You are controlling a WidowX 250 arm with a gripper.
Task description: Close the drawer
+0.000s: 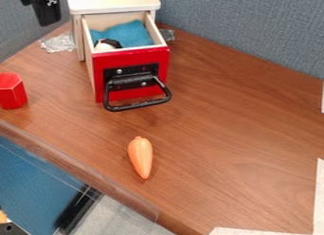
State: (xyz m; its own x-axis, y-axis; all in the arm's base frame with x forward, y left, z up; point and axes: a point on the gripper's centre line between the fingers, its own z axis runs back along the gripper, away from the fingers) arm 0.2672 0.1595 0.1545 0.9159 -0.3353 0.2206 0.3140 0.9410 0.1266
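Camera view, open drawer [133, 58] lower-right of end effector [43, 9], cannot tell if spread

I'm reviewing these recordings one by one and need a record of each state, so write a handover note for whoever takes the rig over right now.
Gripper: at the upper left edge, off to the left of the drawer and not touching it.
Drawer: pulled out toward the camera, black handle on its red front; blue cloth inside.
Done: nothing of the closing shows; the drawer is open.
Left: push the drawer back into the cabinet.
Nearby: orange carrot on the table in front.
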